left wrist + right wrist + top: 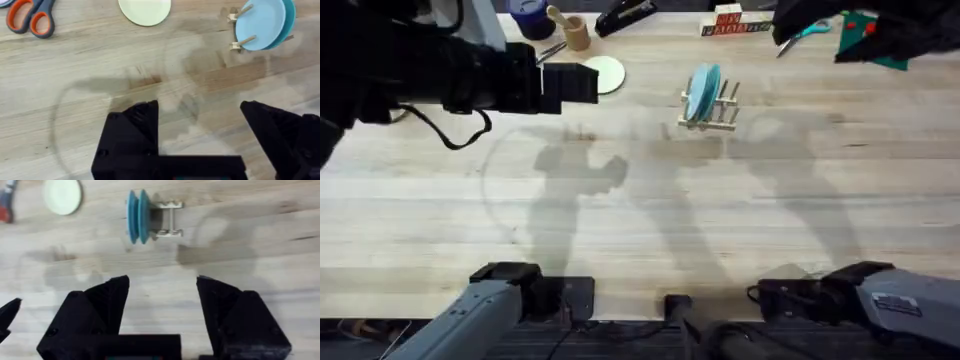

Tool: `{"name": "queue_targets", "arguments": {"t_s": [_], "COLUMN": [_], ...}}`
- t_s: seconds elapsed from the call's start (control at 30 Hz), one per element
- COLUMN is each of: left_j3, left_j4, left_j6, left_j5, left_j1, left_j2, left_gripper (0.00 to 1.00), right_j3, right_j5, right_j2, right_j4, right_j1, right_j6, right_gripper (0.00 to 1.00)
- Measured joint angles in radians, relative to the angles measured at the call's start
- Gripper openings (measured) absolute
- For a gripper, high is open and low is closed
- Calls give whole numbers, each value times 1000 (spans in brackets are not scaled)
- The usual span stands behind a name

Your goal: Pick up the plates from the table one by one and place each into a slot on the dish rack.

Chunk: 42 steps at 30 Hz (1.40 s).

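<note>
Two blue plates (701, 92) stand upright side by side in the pale wooden dish rack (720, 112) at the back middle of the table (650, 220). The cream plate (606, 74) lies flat to the rack's left. My left gripper (572, 85) hovers high just left of the cream plate; in its wrist view the left gripper (200, 125) is open and empty, with the cream plate (145, 10) and the racked blue plates (265, 22) ahead. My right gripper (162, 297) is open and empty, raised, facing the blue plates (137, 216) and the rack (169, 220).
Orange-handled scissors (30, 17) lie left of the cream plate. Along the back edge stand a wooden cup (575, 30), a black stapler (625, 15), a row of red and white blocks (735, 22) and a teal cloth (875, 40). The front half of the table is bare wood.
</note>
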Motion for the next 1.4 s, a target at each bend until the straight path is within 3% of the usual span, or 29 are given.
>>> {"name": "queue_targets", "arguments": {"t_s": [0.13,0.27,0.33,0.47,0.5,0.53,0.73,0.93,1.03,1.27,1.4], "left_j3": [0,0,0,27,42,62,235,370,383,383,383], "left_j4": [5,54,91,126,127,127,109,121,151,213,260], "left_j6": [-10,-31,-51,-76,-77,-83,-90,-90,-92,-97,-98], "left_j5": [0,3,4,6,7,7,34,157,259,534,639], "left_j1": [0,0,0,0,0,0,0,26,75,241,290], "left_j2": [0,0,3,44,61,80,214,335,393,591,697], "left_gripper": [993,989,818,198,86,53,42,42,42,42,42], "right_j3": [-148,-200,-204,-204,-204,-204,-204,-204,-204,-204,-204], "right_j5": [-123,-212,-235,-262,-265,-267,-279,-279,-279,-279,-279], "right_j2": [-77,-90,-90,-90,-90,-90,-90,-90,-90,-90,-90], "right_j4": [100,110,120,131,131,131,133,146,157,159,165], "right_j1": [-75,-133,-140,-142,-142,-142,-143,-143,-143,-143,-143], "right_j6": [-35,-69,-85,-109,-114,-119,-142,-146,-148,-149,-149], "right_gripper": [826,833,836,839,841,844,882,929,956,994,995]}}
